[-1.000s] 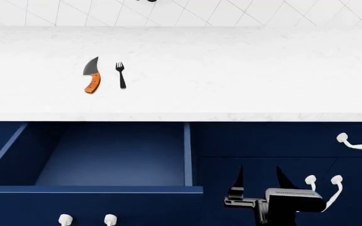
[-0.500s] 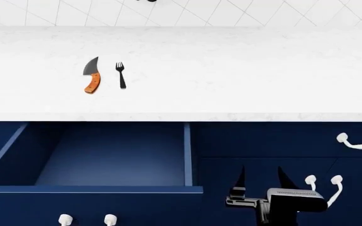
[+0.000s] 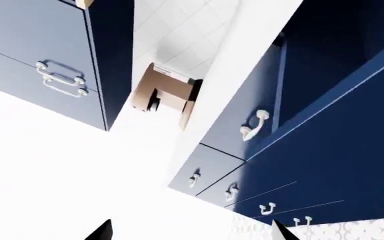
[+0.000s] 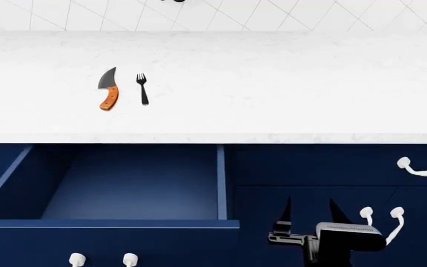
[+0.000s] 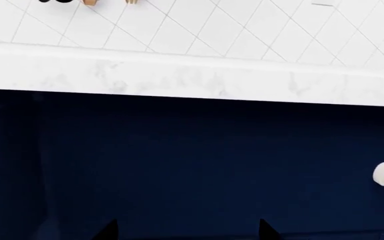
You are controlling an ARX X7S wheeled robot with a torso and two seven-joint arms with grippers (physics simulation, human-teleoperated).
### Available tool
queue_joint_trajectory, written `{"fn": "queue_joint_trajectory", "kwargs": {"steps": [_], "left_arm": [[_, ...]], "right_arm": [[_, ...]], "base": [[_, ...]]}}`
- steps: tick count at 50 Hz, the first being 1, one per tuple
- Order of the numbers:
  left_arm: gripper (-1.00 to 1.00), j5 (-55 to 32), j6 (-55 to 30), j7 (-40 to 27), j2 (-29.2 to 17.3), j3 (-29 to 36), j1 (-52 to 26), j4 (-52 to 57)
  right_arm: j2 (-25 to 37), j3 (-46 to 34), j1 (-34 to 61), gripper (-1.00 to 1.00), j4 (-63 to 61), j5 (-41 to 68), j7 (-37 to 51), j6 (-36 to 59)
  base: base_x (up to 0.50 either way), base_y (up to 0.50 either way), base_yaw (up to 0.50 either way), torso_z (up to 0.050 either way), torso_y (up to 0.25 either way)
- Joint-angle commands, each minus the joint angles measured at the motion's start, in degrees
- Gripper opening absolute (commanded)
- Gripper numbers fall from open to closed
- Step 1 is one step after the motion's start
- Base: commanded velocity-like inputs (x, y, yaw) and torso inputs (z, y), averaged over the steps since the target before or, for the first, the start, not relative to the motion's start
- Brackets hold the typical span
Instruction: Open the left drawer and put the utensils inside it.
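Note:
The left drawer point(image 4: 135, 183) stands pulled out under the white counter point(image 4: 288, 89), its blue interior bare. On the counter above it lie the utensils: a knife point(image 4: 108, 90) with an orange handle and dark blade, and a slim black fork point(image 4: 143, 89) just to its right. My right gripper point(image 4: 308, 207) hangs open and empty in front of the navy cabinet, right of the drawer. In the right wrist view its fingertips point(image 5: 110, 229) face a dark blue panel. The left gripper point(image 3: 190, 235) is open, fingertips point(image 3: 102, 231) wide apart over pale floor, and is out of the head view.
A right drawer with a white handle point(image 4: 423, 168) is closed. The open drawer's handle sits on its front, and cabinet door handles point(image 4: 102, 259) beside my right gripper. A tiled wall point(image 4: 221, 14) backs the counter. A brown box point(image 3: 165, 95) shows in the left wrist view.
My right gripper has drifted slightly right and down. The knife, fork and drawer have not moved.

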Motion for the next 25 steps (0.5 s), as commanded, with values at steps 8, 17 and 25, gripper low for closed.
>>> {"fn": "queue_joint_trajectory", "kwargs": {"steps": [8, 17, 25], "left_arm": [[1.00, 36.77, 2.87, 46.65, -1.39, -3.97, -15.09, 1.02], [1.00, 35.28, 11.25, 61.30, 0.61, -10.11, -29.96, -0.03], [1.00, 30.20, 12.14, 63.99, 1.07, -11.28, -38.84, -2.64]], "right_arm": [[-0.19, 0.03, 0.00, 1.00, -0.62, -0.11, -0.03, 1.03], [0.05, 0.07, 0.09, 1.00, -0.65, 0.28, 0.14, 1.17], [0.16, -0.03, 0.24, 1.00, -0.39, 0.36, 0.35, 1.14]], "base": [[0.00, 0.00, 0.00, 0.000, 0.000], [0.00, 0.00, 0.00, 0.000, 0.000], [0.00, 0.00, 0.00, 0.000, 0.000]]}}
